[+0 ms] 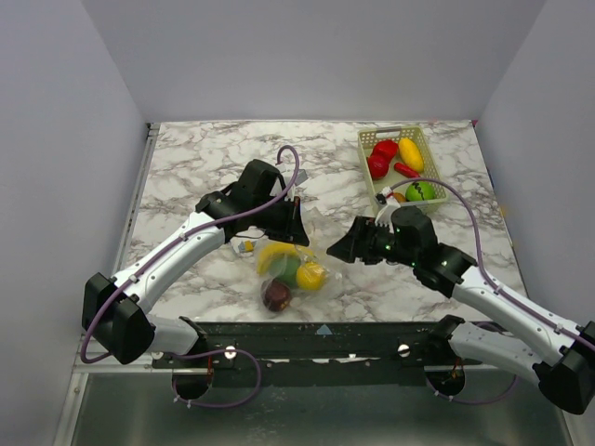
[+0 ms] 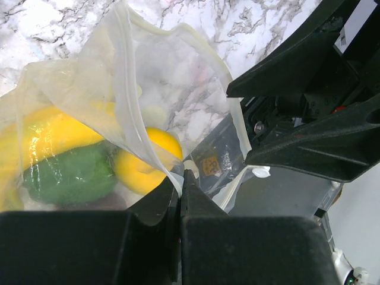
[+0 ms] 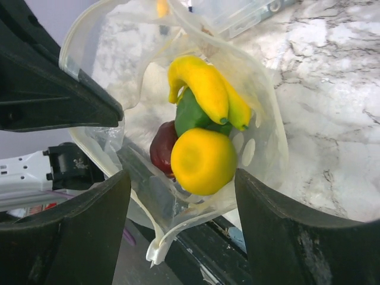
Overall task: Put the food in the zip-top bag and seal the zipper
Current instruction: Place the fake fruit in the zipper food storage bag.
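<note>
The clear zip-top bag (image 1: 296,275) lies near the table's front edge, its mouth open towards my right gripper. Inside are a yellow banana (image 3: 205,89), a green vegetable (image 3: 191,114), a round yellow fruit (image 3: 203,160) and a dark maroon fruit (image 3: 161,148). My left gripper (image 2: 180,178) is shut on the bag's mouth edge and holds it up; it also shows in the top view (image 1: 290,226). My right gripper (image 3: 181,231) is open and empty, with its fingertips just off the bag's mouth. It also shows in the top view (image 1: 339,249).
A pale green mesh basket (image 1: 424,147) at the back right holds red (image 1: 381,158), yellow (image 1: 410,154) and green (image 1: 419,191) toy food. A small printed packet (image 1: 246,247) lies left of the bag. The black table-edge rail (image 1: 316,333) runs just below the bag.
</note>
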{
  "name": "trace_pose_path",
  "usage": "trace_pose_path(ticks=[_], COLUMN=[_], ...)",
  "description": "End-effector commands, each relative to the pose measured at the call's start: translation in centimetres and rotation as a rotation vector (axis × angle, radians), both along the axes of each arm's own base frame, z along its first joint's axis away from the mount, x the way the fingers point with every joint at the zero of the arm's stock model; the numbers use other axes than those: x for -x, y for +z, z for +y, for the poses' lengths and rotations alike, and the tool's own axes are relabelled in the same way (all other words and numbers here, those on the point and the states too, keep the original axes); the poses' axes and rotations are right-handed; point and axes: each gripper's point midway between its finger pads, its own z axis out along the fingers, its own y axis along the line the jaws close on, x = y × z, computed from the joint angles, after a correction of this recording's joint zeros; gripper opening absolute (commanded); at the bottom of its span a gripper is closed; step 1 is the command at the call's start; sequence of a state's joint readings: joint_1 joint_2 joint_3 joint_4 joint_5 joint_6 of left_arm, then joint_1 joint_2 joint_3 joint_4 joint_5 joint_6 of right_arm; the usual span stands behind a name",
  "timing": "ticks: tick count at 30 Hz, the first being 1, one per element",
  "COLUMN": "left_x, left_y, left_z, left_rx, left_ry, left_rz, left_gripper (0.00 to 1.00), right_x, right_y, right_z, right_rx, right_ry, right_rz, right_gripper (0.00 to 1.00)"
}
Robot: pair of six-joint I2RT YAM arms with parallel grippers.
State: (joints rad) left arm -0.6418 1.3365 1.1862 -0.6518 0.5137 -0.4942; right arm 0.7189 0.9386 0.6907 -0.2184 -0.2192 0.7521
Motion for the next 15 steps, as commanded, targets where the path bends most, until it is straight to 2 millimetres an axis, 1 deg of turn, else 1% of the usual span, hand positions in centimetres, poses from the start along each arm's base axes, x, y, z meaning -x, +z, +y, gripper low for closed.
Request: trace_pose_path(ticks=[1,4,6,9,11,15], left_x=[0.2,0.2,0.2,0.2,0.2,0.2], left_y=[0.6,0.5,0.6,0.6,0.6,0.6], left_z=[-0.5,-0.5,-0.5,-0.4,-0.5,-0.4], left_rx=[0.028,0.028,0.029,0.028,0.028,0.030], left_ry=[-0.025,-0.028,-0.028,-0.026,-0.026,-0.027], left_rz=[-0.014,-0.009,-0.012,-0.013,-0.013,-0.012], left_gripper=[0.00,0.00,0.00,0.00,0.00,0.00], right_x=[-1.5,-2.8,-4.0,-5.8,-7.0,-9.9], right_y=[1.0,1.6,1.9,2.9,3.2,3.1], right_z=[-1.2,-2.3,-3.3,-4.6,-5.5,-7.6], right_rx=[0.056,0.101,0.149,0.197,0.232,0.296], right_ry=[-0.092,-0.173,-0.245,-0.337,-0.397,-0.490], right_rz=[-0.044,-0.063,-0.088,-0.131,-0.143,-0.146], right_gripper=[0.73,0.74,0.75,0.76,0.77,0.77])
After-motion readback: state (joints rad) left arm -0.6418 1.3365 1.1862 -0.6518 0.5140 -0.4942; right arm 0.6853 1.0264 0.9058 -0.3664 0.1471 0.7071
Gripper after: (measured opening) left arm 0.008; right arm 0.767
